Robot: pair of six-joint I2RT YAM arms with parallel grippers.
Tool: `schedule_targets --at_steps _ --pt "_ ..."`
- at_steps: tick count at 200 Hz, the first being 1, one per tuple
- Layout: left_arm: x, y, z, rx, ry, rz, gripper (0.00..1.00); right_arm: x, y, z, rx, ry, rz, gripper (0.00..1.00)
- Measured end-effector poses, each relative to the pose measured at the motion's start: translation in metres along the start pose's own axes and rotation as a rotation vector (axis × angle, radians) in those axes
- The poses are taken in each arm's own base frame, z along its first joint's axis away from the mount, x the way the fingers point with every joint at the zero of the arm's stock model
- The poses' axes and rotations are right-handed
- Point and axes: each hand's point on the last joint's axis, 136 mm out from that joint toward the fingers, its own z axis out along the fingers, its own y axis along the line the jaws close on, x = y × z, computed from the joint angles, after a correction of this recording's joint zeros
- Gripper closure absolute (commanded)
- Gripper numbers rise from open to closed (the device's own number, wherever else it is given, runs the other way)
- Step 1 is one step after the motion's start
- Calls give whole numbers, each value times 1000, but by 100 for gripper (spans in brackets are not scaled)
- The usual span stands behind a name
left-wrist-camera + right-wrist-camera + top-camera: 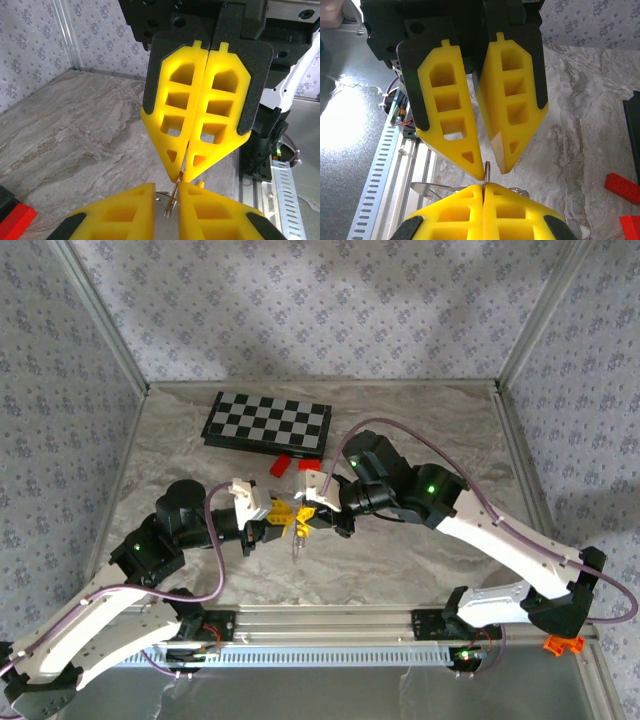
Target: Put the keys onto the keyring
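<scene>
1. Near edge: both arms rise from the rail and reach inward, meeting over the middle of the table.
2. Right gripper: jaws pressed fully together, tip to tip with the other gripper. Something thin sits at the seam, too slight to say what.
3. Left gripper: fingers a narrow way apart, converging on a thin edge at the tips. We cannot tell whether they pinch it or only bracket it.
4. Key: a brass-coloured sliver seen edge-on between the two sets of tips; we take it for the key.
5. Keyring: a pale strand just below the meeting point in the overhead view. We cannot tell whether it hangs free or touches the table.
6. Progress, our judgement: threading is under way but not done. No view shows the key through the loop. Passing the key on and letting go are left.
7. Farther back: two red blocks lie loose just in front of the chessboard.
8. Containers: the chessboard, lying flat with its pattern up, is the nearest thing to one. We cannot tell if it holds anything.
</scene>
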Motion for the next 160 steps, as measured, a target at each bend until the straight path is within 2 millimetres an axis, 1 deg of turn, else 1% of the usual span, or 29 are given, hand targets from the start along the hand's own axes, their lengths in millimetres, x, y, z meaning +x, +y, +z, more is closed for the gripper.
schedule_targets --at_steps 19,42,64,89,160 --pt "0 0 0 0 0 0 82 0 0 0 0 0 0 100" --pt "0 0 0 -2 0 0 74 0 0 0 -2 -1 0 100" --pt "0 1 0 -5 0 4 73 0 1 0 -4 -2 -1 100" --pt "0 1 0 -5 0 4 74 0 1 0 -4 -2 -4 100" --pt "0 -1 0 4 -1 2 84 -3 -1 -2 9 -11 -29 100"
